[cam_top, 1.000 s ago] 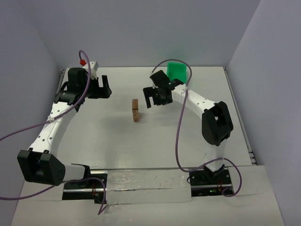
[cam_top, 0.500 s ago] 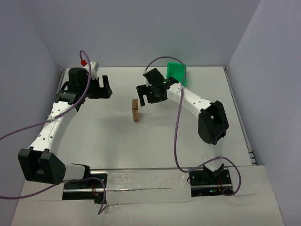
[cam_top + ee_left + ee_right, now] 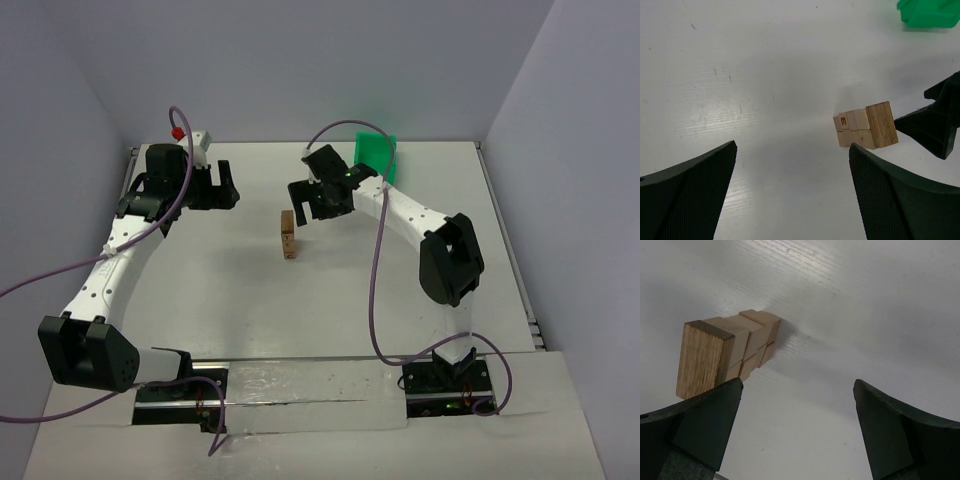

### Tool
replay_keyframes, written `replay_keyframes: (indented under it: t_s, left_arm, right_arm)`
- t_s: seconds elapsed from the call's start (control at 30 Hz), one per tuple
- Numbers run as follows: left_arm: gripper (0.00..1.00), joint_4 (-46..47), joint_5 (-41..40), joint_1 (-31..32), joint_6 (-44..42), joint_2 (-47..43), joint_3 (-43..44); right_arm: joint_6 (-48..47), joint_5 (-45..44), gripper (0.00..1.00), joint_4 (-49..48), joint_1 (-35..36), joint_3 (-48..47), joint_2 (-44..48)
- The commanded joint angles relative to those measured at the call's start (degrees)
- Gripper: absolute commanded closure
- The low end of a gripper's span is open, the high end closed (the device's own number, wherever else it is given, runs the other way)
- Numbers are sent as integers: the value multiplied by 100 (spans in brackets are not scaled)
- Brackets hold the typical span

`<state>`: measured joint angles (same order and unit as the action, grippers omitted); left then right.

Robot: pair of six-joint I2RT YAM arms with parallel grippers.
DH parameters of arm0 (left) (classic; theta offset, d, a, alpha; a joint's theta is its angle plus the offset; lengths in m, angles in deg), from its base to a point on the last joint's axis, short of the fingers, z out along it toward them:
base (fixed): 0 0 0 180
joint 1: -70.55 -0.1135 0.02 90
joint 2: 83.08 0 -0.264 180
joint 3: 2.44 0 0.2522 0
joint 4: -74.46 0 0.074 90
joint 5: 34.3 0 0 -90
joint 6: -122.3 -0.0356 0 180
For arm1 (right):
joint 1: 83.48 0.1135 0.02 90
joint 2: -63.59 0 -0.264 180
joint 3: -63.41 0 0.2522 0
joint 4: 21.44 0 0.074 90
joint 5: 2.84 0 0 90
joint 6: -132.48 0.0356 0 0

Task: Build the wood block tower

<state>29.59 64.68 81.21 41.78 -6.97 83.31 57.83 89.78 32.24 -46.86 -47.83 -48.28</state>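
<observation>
The tower (image 3: 288, 235) is a narrow upright column of tan wood blocks in the middle of the table. It also shows in the left wrist view (image 3: 867, 127) and the right wrist view (image 3: 725, 350). My right gripper (image 3: 305, 207) hangs open just right of the tower's top, nothing between its fingers (image 3: 797, 425), and its left finger (image 3: 695, 425) is close beside the top block. My left gripper (image 3: 232, 186) stands open well to the tower's left and is empty (image 3: 792, 195).
A green bin (image 3: 378, 153) stands at the back of the table behind the right arm, and its corner shows in the left wrist view (image 3: 927, 12). One right gripper finger (image 3: 932, 125) shows beside the tower there. Walls enclose the table on three sides.
My right gripper has swung left from near the green bin to just beside the tower's top, then almost stopped. The left arm and the tower have not moved.
</observation>
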Motion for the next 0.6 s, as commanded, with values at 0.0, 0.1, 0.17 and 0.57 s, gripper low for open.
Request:
replay_keyframes:
  t_s: [0.0, 0.1, 0.17, 0.57]
  left_arm:
    - [1, 62, 80, -11, 78, -27, 116]
    - [1, 53, 77, -11, 72, -18, 120]
    - [1, 53, 77, -11, 78, -27, 117]
    - [1, 62, 77, -11, 72, -36, 96]
  right_arm:
    - [-46, 50, 0, -25, 76, -225, 14]
    - [-56, 87, 0, -21, 89, -244, 8]
    - [-68, 89, 0, -19, 97, -249, 14]
    - [-112, 160, 0, -62, 135, -247, 52]
